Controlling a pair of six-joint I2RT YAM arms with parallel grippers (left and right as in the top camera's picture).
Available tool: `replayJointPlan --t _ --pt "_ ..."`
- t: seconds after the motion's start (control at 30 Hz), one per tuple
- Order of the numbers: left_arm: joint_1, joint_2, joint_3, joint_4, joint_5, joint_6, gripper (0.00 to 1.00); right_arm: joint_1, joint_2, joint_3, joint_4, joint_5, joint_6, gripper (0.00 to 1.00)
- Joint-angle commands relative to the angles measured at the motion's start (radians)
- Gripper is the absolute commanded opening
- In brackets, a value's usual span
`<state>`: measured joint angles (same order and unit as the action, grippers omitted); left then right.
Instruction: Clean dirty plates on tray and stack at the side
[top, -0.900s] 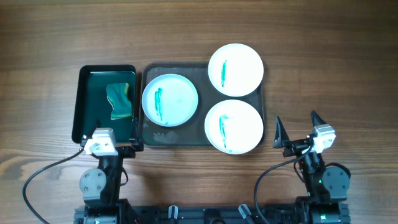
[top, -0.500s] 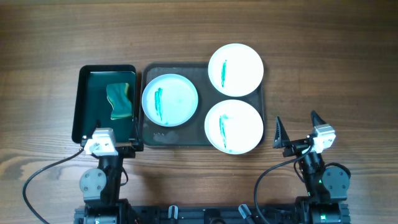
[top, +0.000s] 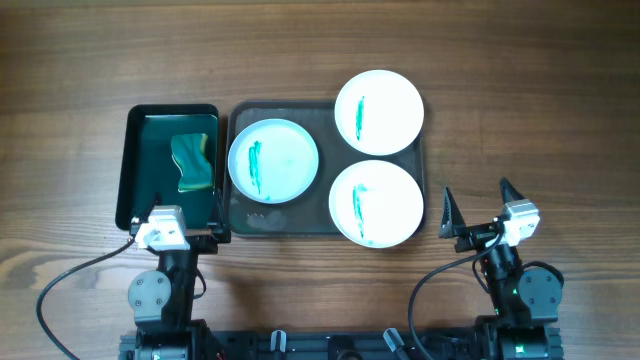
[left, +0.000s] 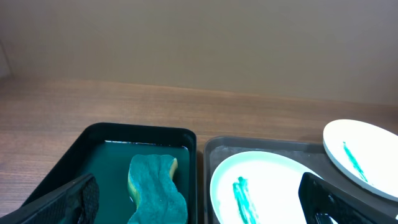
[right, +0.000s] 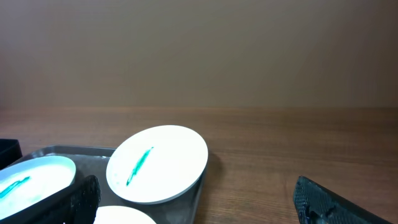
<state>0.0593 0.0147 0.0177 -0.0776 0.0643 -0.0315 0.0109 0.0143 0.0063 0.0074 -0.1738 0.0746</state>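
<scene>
Wooden table (top: 520, 60) bears grey tray (top: 270, 216) — black tray (top: 124, 165) just beside.

plates (top: 273, 160): white, each with a teal-green streak
tray (top: 262, 216): dark grey
small tray (top: 172, 109): black rim, teal inside
sponge (top: 193, 163): teal over yellow
table (top: 80, 60): brown wood grain

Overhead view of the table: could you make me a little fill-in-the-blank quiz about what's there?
1. The large dark grey rectangular tray carries ____ round white plates.
2. Each has a teal-green streak, so ____ of them is clean.
3. The wavy teal sponge lies in the smaller black tray on the grey tray's ____ side.
4. The left pincer and right pincer are both ____, holding nothing.
Missing words: three; none; left; open.
</scene>
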Motion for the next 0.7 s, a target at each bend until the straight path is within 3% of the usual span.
replayJointPlan --t 0.0,0.67 --pt "0.004 -0.008 -0.012 0.004 -0.01 -0.01 1.0 0.003 -0.01 -0.001 0.003 0.018 0.011 1.0" --pt "0.003 -0.008 -0.012 0.005 -0.009 -0.01 1.0 0.003 -0.01 -0.001 0.004 0.02 0.005 1.0"
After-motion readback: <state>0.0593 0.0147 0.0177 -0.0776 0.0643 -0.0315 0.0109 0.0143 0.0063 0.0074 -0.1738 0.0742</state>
